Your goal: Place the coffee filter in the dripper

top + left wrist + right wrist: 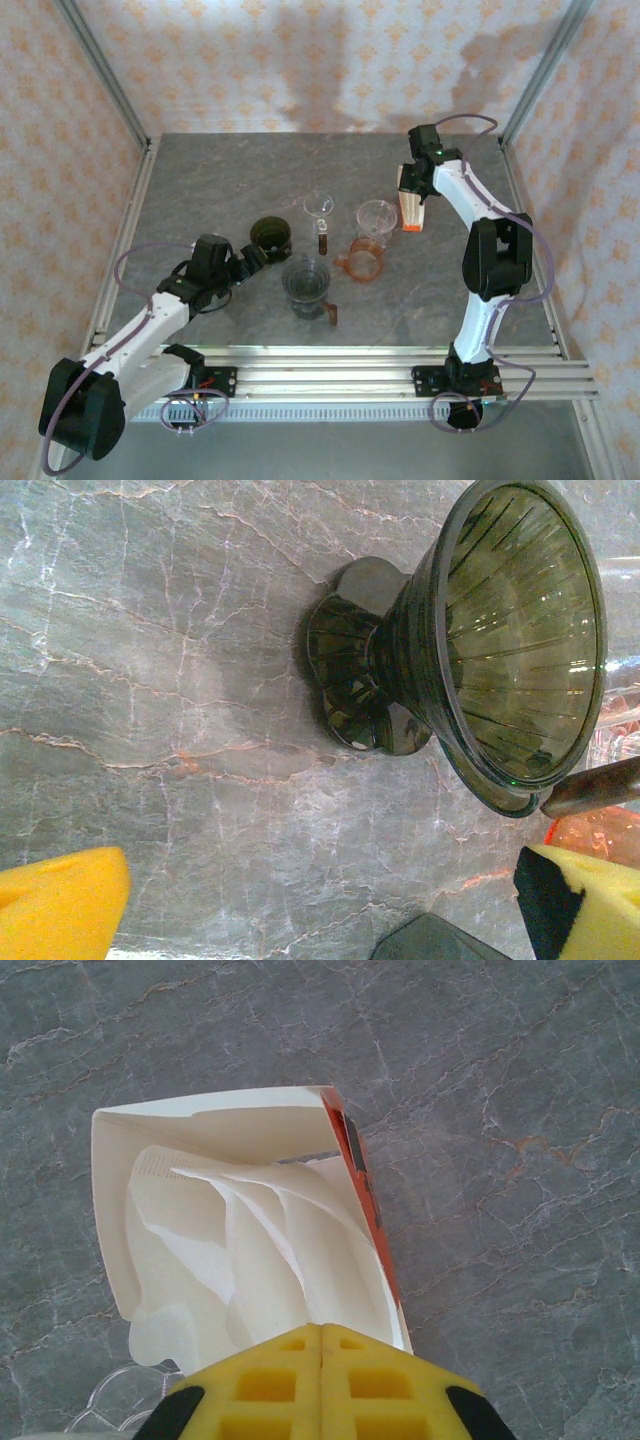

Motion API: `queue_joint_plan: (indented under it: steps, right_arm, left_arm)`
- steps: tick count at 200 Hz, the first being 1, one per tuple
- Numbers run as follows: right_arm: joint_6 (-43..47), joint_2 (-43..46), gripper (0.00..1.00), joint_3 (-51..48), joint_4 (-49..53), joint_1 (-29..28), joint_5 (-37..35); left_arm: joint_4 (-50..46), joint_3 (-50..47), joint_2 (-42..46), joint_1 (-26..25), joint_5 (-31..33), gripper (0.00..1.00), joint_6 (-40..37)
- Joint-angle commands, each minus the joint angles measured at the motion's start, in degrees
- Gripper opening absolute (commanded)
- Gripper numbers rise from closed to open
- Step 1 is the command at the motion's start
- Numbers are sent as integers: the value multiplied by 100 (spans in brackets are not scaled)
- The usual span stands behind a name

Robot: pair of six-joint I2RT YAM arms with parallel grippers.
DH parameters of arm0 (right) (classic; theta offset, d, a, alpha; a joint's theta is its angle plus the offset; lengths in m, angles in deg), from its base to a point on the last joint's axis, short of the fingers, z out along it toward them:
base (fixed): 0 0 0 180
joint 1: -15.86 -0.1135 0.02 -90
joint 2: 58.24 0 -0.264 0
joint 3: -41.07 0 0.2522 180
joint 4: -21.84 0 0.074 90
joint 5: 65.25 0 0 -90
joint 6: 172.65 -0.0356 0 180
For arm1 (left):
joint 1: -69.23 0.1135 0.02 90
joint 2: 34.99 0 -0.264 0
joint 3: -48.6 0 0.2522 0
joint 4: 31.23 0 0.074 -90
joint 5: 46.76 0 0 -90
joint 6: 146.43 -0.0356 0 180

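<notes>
White coffee filter [270, 1250] is lying in its box [200, 1125] below the shut right end effector [322, 1335], while the dripper [500, 640] is sitting empty ahead of the spread left end effector [320, 910].

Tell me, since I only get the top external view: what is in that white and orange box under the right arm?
Observer: The right wrist view looks into the open box: white paper filters, loosely fanned.
Visitor: Has the right hand got one?
Observer: The right hand is shut, its pads together at the filters' edge. I can't tell whether a sheet is pinched.
Visitor: And the dark cone by the left arm?
Observer: That is the dripper. The open left hand faces it, and its ribbed inside has no filter in it.
</notes>
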Motion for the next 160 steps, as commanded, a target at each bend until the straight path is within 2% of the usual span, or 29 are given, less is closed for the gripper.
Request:
queue_joint_plan:
  steps: [1, 140, 151, 160]
  right_arm:
    - [55, -68, 0, 186, 139, 8, -130]
    - [11, 622, 0, -205, 58, 4, 55]
    - [62, 482, 22, -113, 222, 2, 158]
    - [80, 352, 28, -43, 301, 3, 201]
  left_arm:
    - [116, 104, -67, -36, -19, 100, 6]
    - [230, 104, -190, -35, -85, 99, 57]
    - [226, 112, -204, -36, -96, 99, 69]
    - [239, 113, -212, -36, -99, 100, 65]
